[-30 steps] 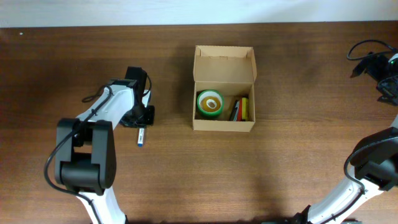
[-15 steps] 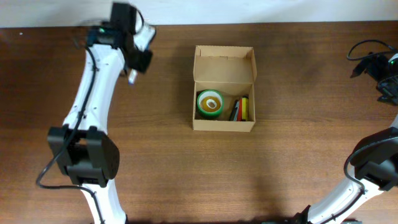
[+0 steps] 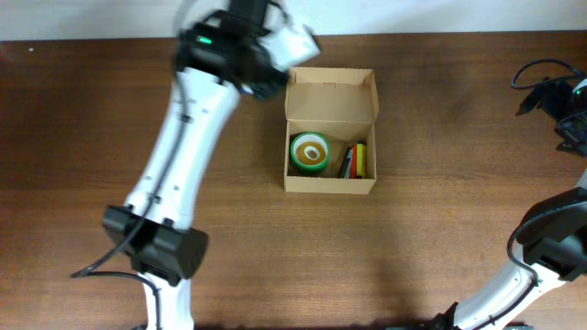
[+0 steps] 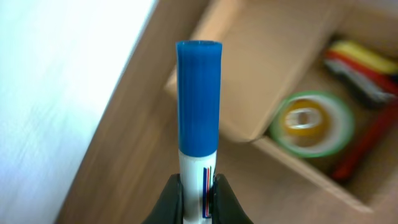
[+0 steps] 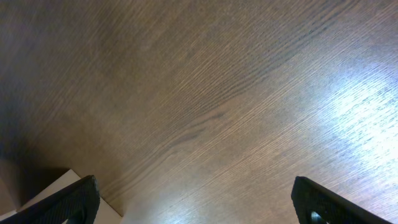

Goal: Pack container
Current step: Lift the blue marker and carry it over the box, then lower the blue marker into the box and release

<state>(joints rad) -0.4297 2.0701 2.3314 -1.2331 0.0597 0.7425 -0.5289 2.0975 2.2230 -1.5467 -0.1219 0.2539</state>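
- The left gripper [image 4: 198,194] is clamped on the white barrel of a marker [image 4: 198,93]. The marker's blue cap points straight out ahead of the fingers.
- From the left wrist, the marker stands in front of the container [image 3: 330,95], which is blurred behind it.
- The container is a tan cardboard box on the table [image 3: 440,247], near the middle and closer to the far edge than the near one. Its hinged lid is folded back toward the far edge, leaving the inside open to view.
- A green tape roll [image 3: 310,151] with a yellow centre lies flat in the left part of the box.
- Red and yellow pens [image 3: 356,160] lie side by side in the right part, next to the roll.
- The left arm [image 3: 183,156] reaches from the near edge up to the far edge. Its wrist is smeared in the overhead view, and seems to sit just beside the container's far-left corner, over the lid.
- The right gripper [image 5: 199,202] has its fingers wide apart with nothing between them, only bare wood grain below.
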